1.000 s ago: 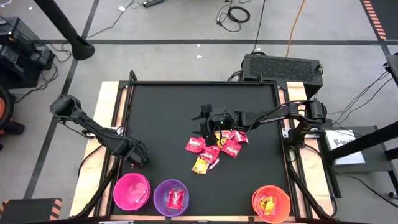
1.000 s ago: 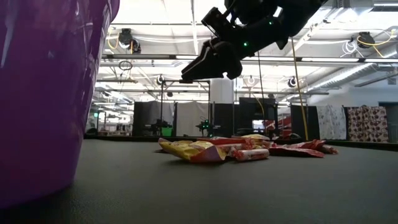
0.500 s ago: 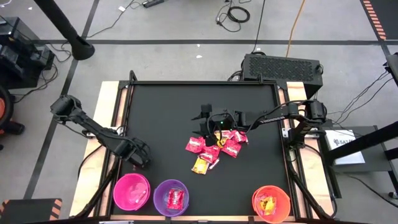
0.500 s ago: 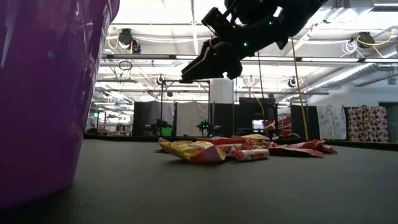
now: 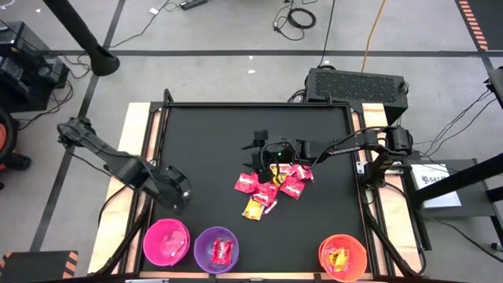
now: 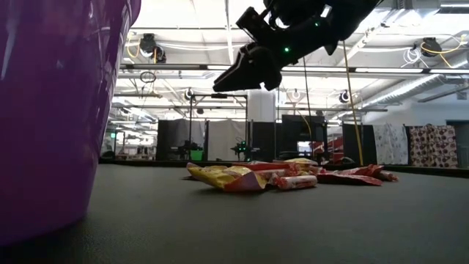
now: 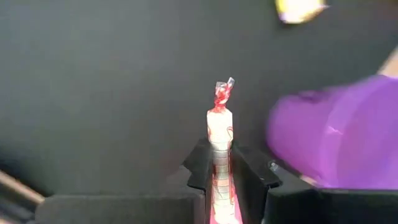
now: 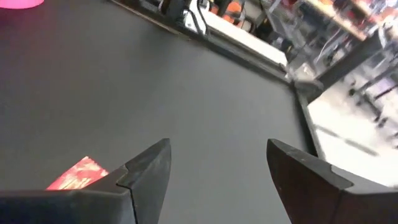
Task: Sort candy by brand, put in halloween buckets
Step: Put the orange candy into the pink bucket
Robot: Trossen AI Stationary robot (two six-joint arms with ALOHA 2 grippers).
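Observation:
My left gripper (image 5: pixel 179 196) hangs above the table's near left part, beyond the hot pink bucket (image 5: pixel 167 242), shut on a pale pink-white roll candy (image 7: pixel 219 124) with a red twisted end. The purple bucket (image 5: pixel 216 249), with a red packet inside, and the orange-red bucket (image 5: pixel 343 257), with yellow packets inside, stand on the near edge. A pile of red, magenta and yellow candy (image 5: pixel 271 185) lies on the table's middle. My right gripper (image 5: pixel 253 157) hovers open above the pile's far side, touching nothing; its fingers (image 6: pixel 223 82) show high in the low view. My left gripper pinches the roll candy's body (image 7: pixel 219 152) between its two fingers, slanting steeply down from above. The roll lies along the fingers. Its twisted end (image 7: pixel 222 93) sticks out past the fingertips, clear of the table.
The black table mat (image 5: pixel 204 141) is bare to the far and left of the pile. In the low view the purple bucket (image 6: pixel 51 110) fills the left side. A red packet (image 8: pixel 78 175) lies just below my right gripper's fingers.
My left gripper has risen from the table near the pink bucket, rolling at the wrist, and stays shut on the roll candy, which is lifted clear.

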